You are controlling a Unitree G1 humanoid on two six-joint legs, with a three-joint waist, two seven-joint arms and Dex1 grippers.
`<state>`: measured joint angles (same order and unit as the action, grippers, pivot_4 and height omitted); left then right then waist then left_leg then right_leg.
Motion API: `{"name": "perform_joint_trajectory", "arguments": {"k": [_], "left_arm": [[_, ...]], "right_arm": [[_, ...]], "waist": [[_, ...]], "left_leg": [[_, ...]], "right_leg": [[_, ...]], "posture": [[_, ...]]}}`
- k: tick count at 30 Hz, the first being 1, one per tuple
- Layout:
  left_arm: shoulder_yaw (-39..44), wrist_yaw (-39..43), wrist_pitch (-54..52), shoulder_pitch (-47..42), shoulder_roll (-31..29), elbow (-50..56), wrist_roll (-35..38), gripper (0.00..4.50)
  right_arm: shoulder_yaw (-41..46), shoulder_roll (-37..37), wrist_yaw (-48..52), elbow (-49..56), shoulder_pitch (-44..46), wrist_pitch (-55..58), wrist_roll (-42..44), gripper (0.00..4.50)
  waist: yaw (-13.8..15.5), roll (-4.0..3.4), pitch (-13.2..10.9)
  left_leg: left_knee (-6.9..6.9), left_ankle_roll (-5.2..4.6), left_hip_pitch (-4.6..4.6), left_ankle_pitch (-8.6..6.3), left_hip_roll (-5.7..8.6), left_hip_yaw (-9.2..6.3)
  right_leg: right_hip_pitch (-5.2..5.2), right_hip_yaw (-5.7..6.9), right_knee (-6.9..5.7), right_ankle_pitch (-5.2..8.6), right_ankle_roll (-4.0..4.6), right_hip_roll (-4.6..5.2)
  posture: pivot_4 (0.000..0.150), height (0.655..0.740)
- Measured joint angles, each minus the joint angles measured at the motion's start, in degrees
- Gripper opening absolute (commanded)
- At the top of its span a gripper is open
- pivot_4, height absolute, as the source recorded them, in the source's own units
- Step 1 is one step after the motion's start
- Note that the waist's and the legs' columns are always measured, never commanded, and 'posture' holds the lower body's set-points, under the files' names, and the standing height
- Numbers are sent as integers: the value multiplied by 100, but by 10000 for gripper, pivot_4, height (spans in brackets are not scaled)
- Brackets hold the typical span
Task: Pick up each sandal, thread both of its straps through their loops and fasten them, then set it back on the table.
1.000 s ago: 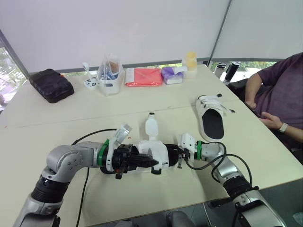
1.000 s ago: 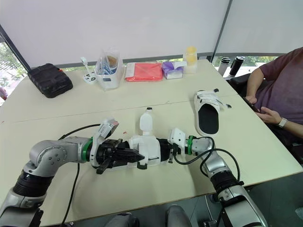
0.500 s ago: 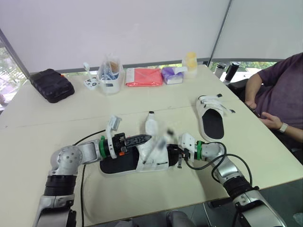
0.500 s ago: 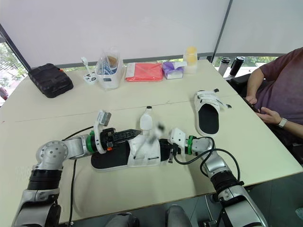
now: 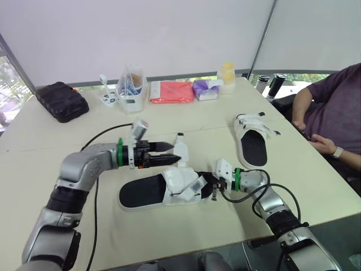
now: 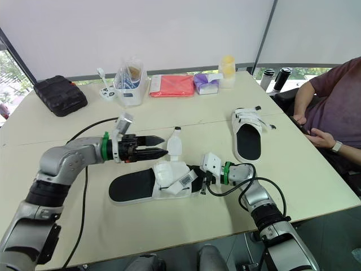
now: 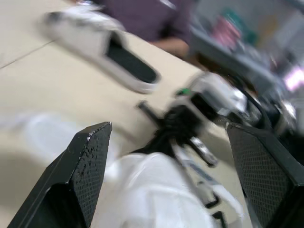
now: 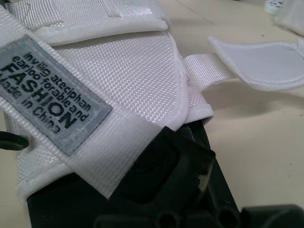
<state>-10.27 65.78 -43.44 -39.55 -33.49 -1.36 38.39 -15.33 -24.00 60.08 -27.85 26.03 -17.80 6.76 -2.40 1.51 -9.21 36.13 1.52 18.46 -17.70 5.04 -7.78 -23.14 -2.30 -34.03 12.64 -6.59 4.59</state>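
Just beneath spread left pincer (image 5: 175,154), sandal (image 5: 142,195), right pincer (image 5: 213,188) gripping it.

A pale beige counter (image 5: 197,118) fills the lower frame; white blinds (image 5: 141,34) span the top, daylit window (image 5: 8,79) at upper left.

Centre frame: our left gripper (image 6: 160,145), fingers (image 6: 149,138) spread, hovers above the sandal (image 6: 133,187), right gripper (image 6: 199,177) at its strapped end.
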Motion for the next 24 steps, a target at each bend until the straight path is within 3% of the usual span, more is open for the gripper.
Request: {"name": "perform_joint_trajectory", "arguments": {"k": [9, 24], "left_arm": [[-1370, 1641, 1429, -754, 580, -1606, -1431, 39810], [-1369, 2041, 2158, -1579, 1856, -3737, -2438, 39810]], "right_arm": [[-28, 30, 6, -53, 65, 0, -23, 0], [3, 43, -53, -42, 17, -1, -23, 0]], "waist": [[-17, 0, 0], [-13, 6, 3]], "left_leg": [[-1, -4, -1, 2, -3, 0], [1, -5, -2, 1, -1, -3]], "right_leg": [[-4, 0, -2, 0, -1, -5], [1, 2, -2, -11, -21, -6]], "posture": [[1500, 7400], [1500, 7400]]}}
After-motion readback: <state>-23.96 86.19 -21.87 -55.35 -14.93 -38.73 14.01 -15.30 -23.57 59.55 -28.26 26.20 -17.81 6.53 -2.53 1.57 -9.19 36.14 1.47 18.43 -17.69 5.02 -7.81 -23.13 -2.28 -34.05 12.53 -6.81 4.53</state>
